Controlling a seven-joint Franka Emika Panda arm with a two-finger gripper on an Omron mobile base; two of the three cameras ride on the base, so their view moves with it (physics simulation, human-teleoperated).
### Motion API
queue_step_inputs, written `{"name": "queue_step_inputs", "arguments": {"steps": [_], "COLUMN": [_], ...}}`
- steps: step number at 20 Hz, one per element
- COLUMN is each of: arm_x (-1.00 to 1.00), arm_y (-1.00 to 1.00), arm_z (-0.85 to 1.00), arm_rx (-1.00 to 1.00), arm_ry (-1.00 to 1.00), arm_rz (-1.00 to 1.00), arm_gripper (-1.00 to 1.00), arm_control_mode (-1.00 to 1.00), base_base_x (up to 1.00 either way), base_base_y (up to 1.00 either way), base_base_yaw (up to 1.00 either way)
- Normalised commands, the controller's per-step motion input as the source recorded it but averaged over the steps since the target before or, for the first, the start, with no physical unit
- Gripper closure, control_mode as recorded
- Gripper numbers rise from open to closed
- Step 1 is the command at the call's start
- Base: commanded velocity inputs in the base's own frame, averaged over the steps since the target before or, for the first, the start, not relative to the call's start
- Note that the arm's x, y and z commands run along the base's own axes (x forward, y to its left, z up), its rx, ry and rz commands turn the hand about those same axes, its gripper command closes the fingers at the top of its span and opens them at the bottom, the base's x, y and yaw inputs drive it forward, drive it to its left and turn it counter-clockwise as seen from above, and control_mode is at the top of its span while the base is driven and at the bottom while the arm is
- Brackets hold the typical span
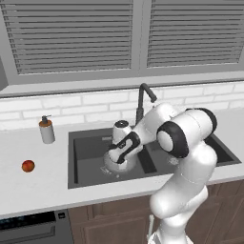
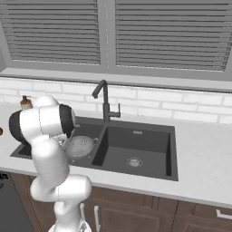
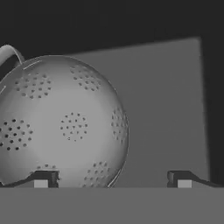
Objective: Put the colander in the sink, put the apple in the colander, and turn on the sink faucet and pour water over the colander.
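Note:
The silvery colander (image 1: pixel 107 167) sits upright in the left basin of the dark sink (image 1: pixel 88 147), also seen as colander (image 2: pixel 81 146) and colander (image 3: pixel 61 122). My gripper (image 1: pixel 118 158) hangs just above its left rim. In the hand view the gripper (image 3: pixel 113 179) is open wide, with one fingertip over the bowl and the other over bare sink floor, holding nothing. The red-orange apple (image 1: pixel 28 166) lies on the counter left of the sink. The dark gooseneck faucet (image 1: pixel 142 100) stands behind the divider, spout hooked straight forward over it; no water shows.
A grey soap dispenser (image 1: pixel 46 129) with a brown pump stands on the counter at the sink's back left corner. The right basin (image 2: pixel 136 158) holds only its round drain. A white tiled wall and shuttered window rise behind the counter.

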Motion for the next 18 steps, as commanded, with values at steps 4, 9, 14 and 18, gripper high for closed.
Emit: {"name": "queue_step_inputs", "arguments": {"steps": [4, 9, 14, 18], "arm_x": [-0.87, -0.36, -0.02, -0.29], "arm_y": [0.52, 0.49, 0.14, 0.02], "arm_z": [1.00, 1.00, 1.00, 1.00], "arm_rx": [0.06, 0.05, 0.05, 0.00], "arm_ry": [-0.32, -0.02, 0.16, 0.11], "arm_rz": [-0.17, -0.01, 0.02, 0.26], "arm_gripper": [-1.00, -1.00, -1.00, -1.00], "arm_control_mode": [-1.00, -1.00, -1.00, -1.00], "base_base_x": [0.00, 0.00, 0.00, 0.00], "base_base_y": [0.00, 0.00, 0.00, 0.00], "base_base_yaw": [0.00, 0.00, 0.00, 0.00]}}
